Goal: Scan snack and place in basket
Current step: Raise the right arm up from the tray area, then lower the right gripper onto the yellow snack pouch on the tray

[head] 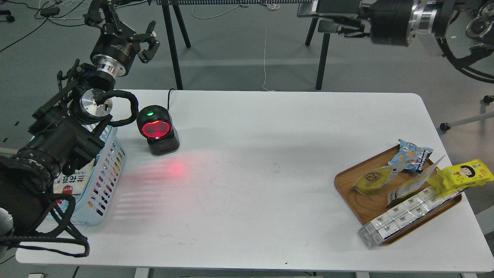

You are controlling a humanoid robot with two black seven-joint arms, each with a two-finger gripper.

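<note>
The table [270, 200] is plain white, tinted by a soft red glow at about nine o'clock, thrown from the black scanner [158, 131], whose round window shines red under a small green light. At nine o'clock the basket [106, 181] is light blue with slotted sides showing red, yellow and dark patches through the gaps, and a white packet [71, 181] with dark lettering and a red mark lies in it. At three o'clock the tray [359, 200] is brown wood grain; on it the snack [376, 179] is yellow and white with a round tan picture, the cookie packet [413, 154] is blue, the face packet [461, 175] is bright yellow with a dark-haired cartoon face, and the box row [401, 216] is white with small dark marks.
</note>
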